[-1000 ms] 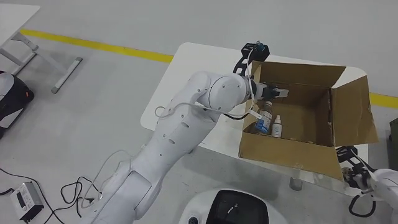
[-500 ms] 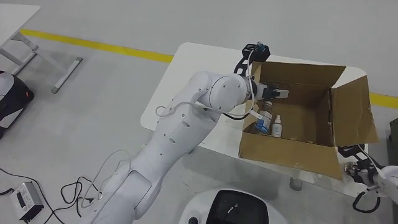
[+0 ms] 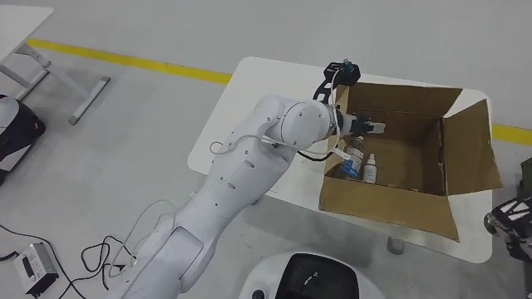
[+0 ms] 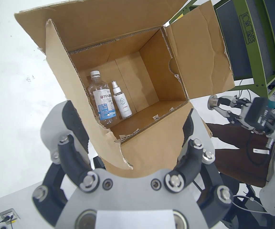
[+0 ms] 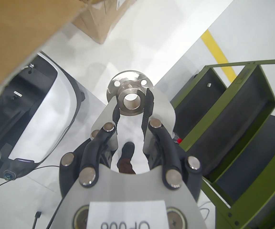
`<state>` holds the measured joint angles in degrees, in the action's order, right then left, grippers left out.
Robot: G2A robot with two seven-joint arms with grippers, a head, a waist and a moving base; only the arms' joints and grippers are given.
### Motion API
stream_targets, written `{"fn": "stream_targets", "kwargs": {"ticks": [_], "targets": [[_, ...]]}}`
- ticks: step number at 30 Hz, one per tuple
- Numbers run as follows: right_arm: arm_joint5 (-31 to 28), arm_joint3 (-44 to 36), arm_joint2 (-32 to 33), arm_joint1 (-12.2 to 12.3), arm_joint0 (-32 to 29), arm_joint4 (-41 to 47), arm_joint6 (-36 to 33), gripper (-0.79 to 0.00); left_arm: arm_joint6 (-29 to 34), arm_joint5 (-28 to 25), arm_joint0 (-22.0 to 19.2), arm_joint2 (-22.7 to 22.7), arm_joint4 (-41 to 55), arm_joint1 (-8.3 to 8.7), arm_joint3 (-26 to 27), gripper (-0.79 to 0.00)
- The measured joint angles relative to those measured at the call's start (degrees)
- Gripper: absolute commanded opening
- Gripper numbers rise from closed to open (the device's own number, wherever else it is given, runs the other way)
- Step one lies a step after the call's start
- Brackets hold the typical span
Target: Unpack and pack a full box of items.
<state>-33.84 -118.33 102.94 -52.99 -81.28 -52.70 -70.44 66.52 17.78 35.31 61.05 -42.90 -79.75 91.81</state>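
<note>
Box (image 3: 384,201): open cardboard, flaps spread, on the white worktop (image 3: 266,108).
Inside the box: clear bottle (image 4: 101,98) and spray bottle (image 4: 120,102) lie side by side on its floor, against one wall.
Left claw (image 4: 129,115): wide open, empty, over the box's torn flap.
Right claw (image 5: 132,103): clamped on a metal flange (image 5: 128,82), off the worktop's edge, above the floor.

Your left arm (image 3: 266,154) stretches forward, the left gripper (image 4: 130,110) tilted down with its fingers spread wide. The right gripper (image 5: 132,101) sits far out to your right, clamped on a metal flange (image 5: 128,78).
</note>
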Motion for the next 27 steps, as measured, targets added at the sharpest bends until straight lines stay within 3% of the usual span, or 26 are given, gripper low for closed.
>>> {"fn": "stream_targets", "kwargs": {"ticks": [6, 13, 19, 27], "targets": [[0.2, -6.2, 6.3, 0.7, -0.8, 8.5, 0.9, -0.785, 0.0, 0.0, 0.0, 0.0, 0.0, 0.00, 0.0, 0.000], [2.3, -9.5, 4.9, 1.3, 2.0, 10.9, 2.8, -0.785, 0.0, 0.0, 0.0, 0.0, 0.0, 0.00, 0.0, 0.000], [5.8, -7.9, 0.0, 1.5, 5.9, 7.8, 7.0, -0.785, 0.0, 0.0, 0.0, 0.0, 0.0, 0.00, 0.0, 0.000], [14.0, 2.1, -14.7, 0.9, 17.5, -3.6, 10.4, -0.785, 0.0, 0.0, 0.0, 0.0, 0.0, 0.00, 0.0, 0.000]]}}
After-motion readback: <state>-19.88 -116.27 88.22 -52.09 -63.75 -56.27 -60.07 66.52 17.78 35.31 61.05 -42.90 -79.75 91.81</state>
